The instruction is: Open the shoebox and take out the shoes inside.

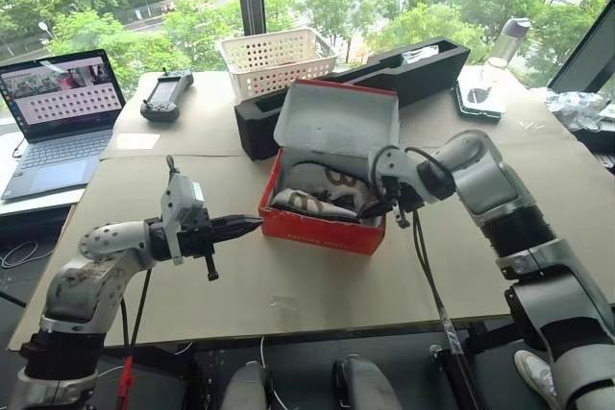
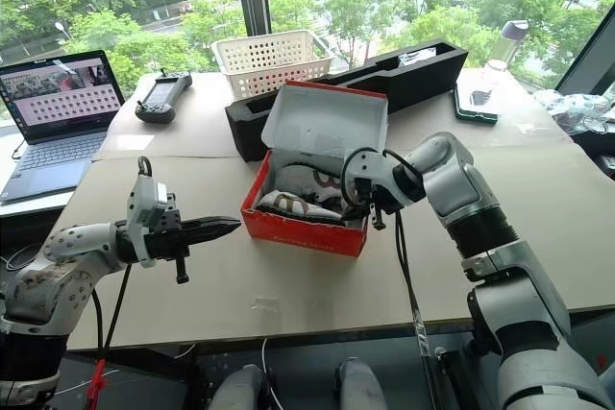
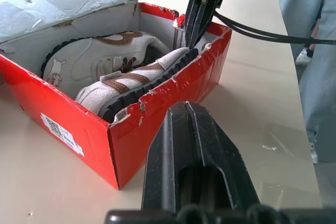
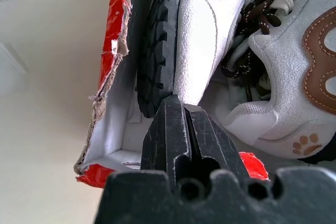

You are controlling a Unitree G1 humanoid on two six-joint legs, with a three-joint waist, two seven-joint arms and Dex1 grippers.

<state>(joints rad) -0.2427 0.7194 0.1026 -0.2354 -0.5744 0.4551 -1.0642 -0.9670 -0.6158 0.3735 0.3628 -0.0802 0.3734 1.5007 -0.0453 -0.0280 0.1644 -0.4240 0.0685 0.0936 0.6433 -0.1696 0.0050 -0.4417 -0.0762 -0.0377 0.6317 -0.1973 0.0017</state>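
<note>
My right end effector is pinched shut at the toe edge of the nearer shoe, inside the open shoebox on the counter. My left end effector is shut, empty, hovering just beside the box. The risk I see: a thin grip slips, or the box drags along, since nothing pins it. A barcode label's print is unreadable; 1 paw print marks the other shoe.
</note>
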